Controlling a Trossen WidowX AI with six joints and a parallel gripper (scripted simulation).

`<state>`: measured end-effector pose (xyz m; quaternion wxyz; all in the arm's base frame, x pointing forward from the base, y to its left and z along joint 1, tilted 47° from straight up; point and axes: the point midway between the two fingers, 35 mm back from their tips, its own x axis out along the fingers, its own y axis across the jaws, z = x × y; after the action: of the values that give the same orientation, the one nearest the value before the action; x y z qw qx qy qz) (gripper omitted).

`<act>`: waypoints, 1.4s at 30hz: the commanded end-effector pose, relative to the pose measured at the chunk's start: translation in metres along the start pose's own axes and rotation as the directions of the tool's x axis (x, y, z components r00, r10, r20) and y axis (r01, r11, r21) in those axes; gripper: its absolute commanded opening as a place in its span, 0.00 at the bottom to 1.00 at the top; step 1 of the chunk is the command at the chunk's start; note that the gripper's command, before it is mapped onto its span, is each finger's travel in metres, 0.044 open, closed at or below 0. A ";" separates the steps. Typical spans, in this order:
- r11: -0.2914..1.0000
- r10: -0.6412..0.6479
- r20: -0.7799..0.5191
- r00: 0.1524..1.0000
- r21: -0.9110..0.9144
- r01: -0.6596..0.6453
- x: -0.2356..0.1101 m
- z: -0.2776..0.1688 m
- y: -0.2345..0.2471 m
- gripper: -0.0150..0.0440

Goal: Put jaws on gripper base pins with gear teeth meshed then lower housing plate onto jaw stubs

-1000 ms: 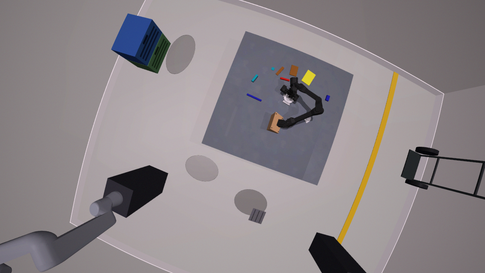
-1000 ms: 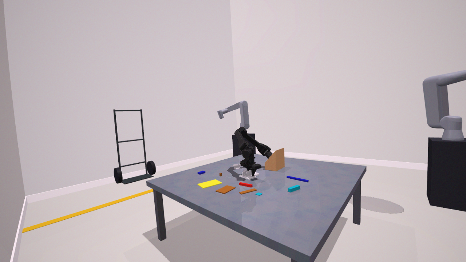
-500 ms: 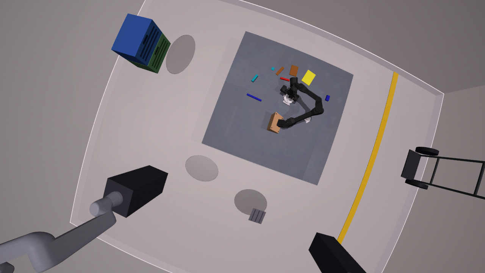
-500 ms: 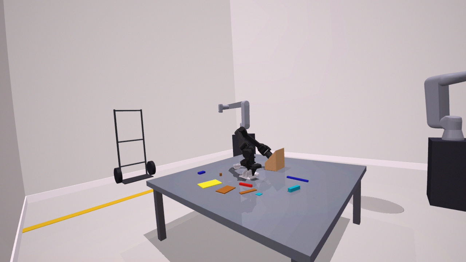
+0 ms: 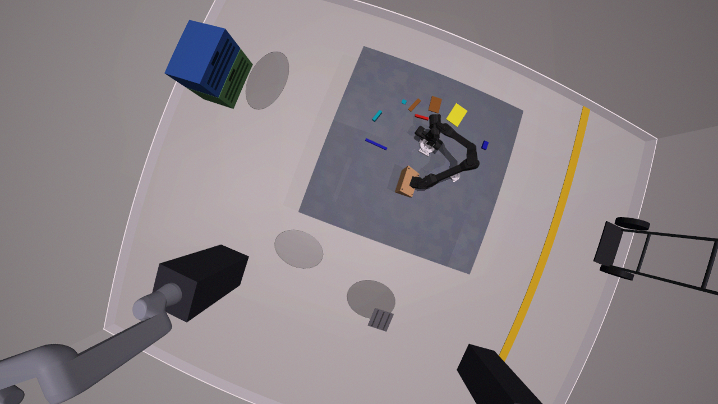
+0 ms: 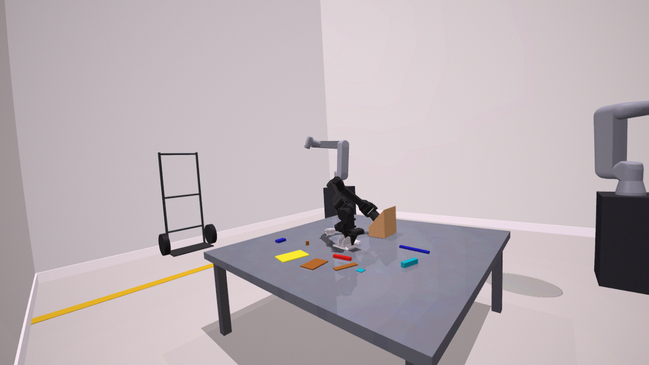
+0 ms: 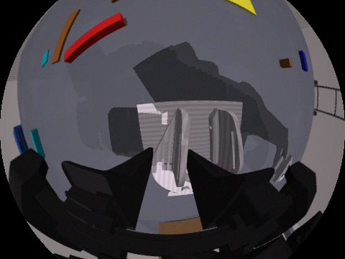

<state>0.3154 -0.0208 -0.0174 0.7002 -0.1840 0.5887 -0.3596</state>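
The white gripper base (image 7: 198,106) (image 6: 346,248) lies on the table under my hand. Two upright white jaws show over it in the wrist view: the left jaw (image 7: 182,144) and the right jaw (image 7: 226,140). My gripper (image 7: 169,152) (image 6: 353,241) points down at the base and is shut on the left jaw, its black fingertips on either side of it. The right jaw stands just outside the right finger. The pins and the meeting of the gear teeth are hidden. A separate white part (image 5: 455,177) (image 6: 329,231) (image 7: 282,169), seemingly the housing plate, lies apart on the table.
A wooden block (image 5: 405,182) (image 6: 389,222) stands by the arm's root. A red bar (image 5: 420,116) (image 6: 341,257) (image 7: 94,37), a yellow plate (image 5: 456,114) (image 6: 291,256) and a brown plate (image 5: 435,104) (image 6: 314,263) lie near the base. A long blue bar (image 5: 376,144) (image 6: 414,249) lies farther off.
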 end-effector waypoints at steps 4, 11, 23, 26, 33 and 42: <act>1.000 -0.001 0.004 1.000 0.001 0.001 0.002 0.001 0.000 0.48; 1.000 -0.001 0.004 1.000 0.001 0.001 0.003 0.001 0.000 0.48; 1.000 -0.001 0.004 1.000 0.001 0.001 0.003 0.001 0.000 0.48; 1.000 -0.001 0.004 1.000 0.001 0.001 0.003 0.001 0.000 0.48; 1.000 0.001 0.001 1.000 -0.003 -0.001 0.001 0.000 0.000 0.53; 1.000 0.001 0.001 1.000 -0.003 -0.001 0.001 0.000 0.000 0.63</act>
<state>0.3158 -0.0216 -0.0185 0.7005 -0.1844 0.5888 -0.3587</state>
